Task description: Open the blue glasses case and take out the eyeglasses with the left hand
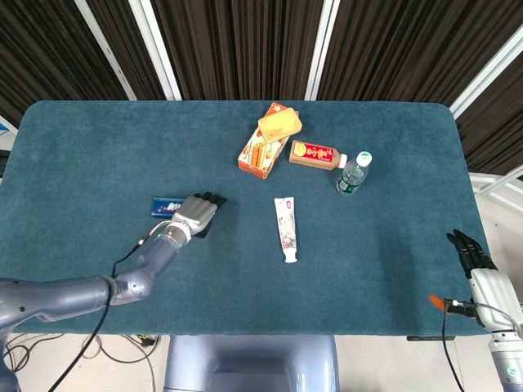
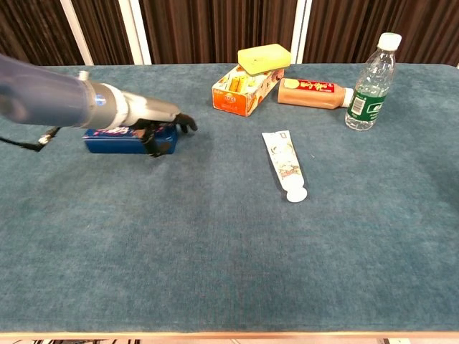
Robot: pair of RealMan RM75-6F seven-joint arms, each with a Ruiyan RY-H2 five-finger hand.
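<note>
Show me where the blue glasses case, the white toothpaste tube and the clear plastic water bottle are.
blue glasses case (image 1: 163, 205), head view, on its uncovered left end.
white toothpaste tube (image 1: 285, 228), head view, on the middle of its body.
clear plastic water bottle (image 2: 371, 86), chest view, on its upper body.

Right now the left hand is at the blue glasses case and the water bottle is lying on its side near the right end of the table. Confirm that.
Not quite. The water bottle stands upright, as the chest view shows; the one on its side is the brown bottle next to it. The rest holds: the left hand is at the blue glasses case, and the water bottle is near the right end of the table.
</note>
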